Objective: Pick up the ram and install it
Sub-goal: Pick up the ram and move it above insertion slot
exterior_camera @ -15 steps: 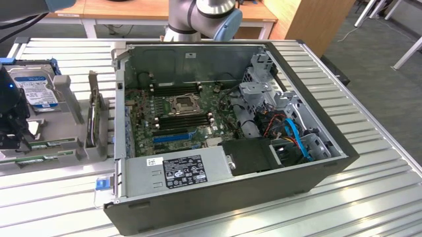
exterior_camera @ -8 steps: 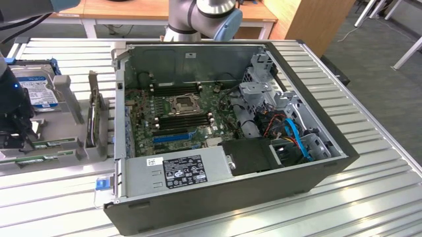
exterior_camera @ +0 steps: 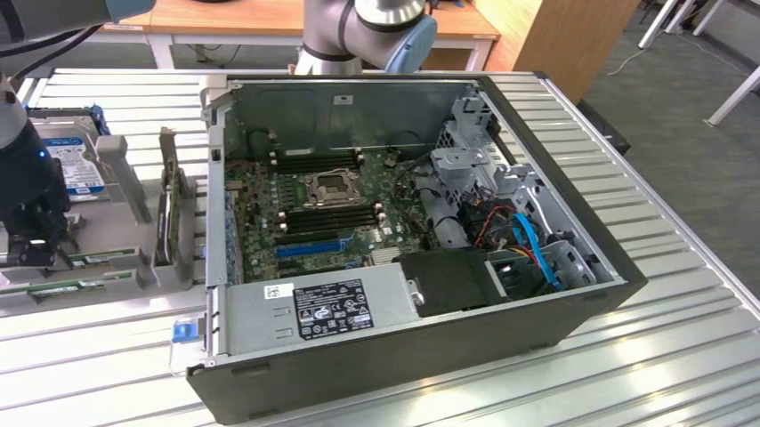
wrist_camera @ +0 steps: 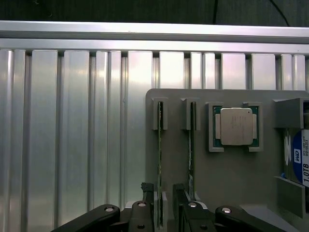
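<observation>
Two ram sticks stand on edge in slots of a grey holder (wrist_camera: 231, 169). In the wrist view my gripper (wrist_camera: 163, 205) is open, with its black fingers (wrist_camera: 147, 193) on either side of one ram (wrist_camera: 160, 145); the other ram (wrist_camera: 190, 145) stands just outside them. I cannot tell whether the fingers touch the stick. The exterior view puts the gripper (exterior_camera: 34, 253) at the far left, low over the holder, with green ram edges (exterior_camera: 101, 258) showing beside it. The open computer case (exterior_camera: 570, 329) lies to the exterior view's right, its green motherboard (exterior_camera: 320, 205) exposed.
A processor chip (wrist_camera: 236, 126) and a hard drive (wrist_camera: 301, 157) share the grey holder. A card (exterior_camera: 170, 209) stands upright in the holder, at its end nearest the case. A power supply (exterior_camera: 333, 307) and cables (exterior_camera: 529, 240) fill the case's near side. The table is ribbed aluminium (wrist_camera: 72, 145).
</observation>
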`<action>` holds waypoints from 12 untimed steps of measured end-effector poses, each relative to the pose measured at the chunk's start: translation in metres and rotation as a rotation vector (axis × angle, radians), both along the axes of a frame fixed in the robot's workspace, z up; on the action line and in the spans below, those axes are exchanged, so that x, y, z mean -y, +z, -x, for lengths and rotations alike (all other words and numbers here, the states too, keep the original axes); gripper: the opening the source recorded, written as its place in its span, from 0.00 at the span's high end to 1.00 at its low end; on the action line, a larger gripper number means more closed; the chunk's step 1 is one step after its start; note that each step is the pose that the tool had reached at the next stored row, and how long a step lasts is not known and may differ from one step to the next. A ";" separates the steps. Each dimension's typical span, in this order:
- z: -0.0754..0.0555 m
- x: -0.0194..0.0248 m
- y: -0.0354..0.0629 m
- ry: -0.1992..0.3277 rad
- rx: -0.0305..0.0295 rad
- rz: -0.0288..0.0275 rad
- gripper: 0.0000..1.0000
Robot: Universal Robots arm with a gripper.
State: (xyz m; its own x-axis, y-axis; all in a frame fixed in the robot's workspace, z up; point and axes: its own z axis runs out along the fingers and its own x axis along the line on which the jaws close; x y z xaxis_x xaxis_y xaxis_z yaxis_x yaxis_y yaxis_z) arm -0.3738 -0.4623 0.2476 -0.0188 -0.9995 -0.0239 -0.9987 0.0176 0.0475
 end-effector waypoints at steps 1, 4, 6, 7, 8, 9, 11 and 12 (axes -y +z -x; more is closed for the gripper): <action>0.000 0.0000 0.0000 0.000 0.0000 0.0001 0.70; 0.000 0.0000 0.0001 0.000 -0.0001 0.0002 0.70; 0.000 0.0000 0.0000 0.000 -0.0002 0.0001 0.70; 0.000 0.0000 0.0000 0.000 -0.0002 0.0002 0.70; 0.000 0.0000 -0.0002 0.000 -0.0002 0.0002 0.70; 0.000 0.0000 -0.0005 0.000 -0.0002 0.0001 0.70; 0.000 0.0000 -0.0010 0.000 -0.0001 0.0000 0.70; 0.000 0.0000 -0.0014 0.000 0.0000 -0.0003 0.70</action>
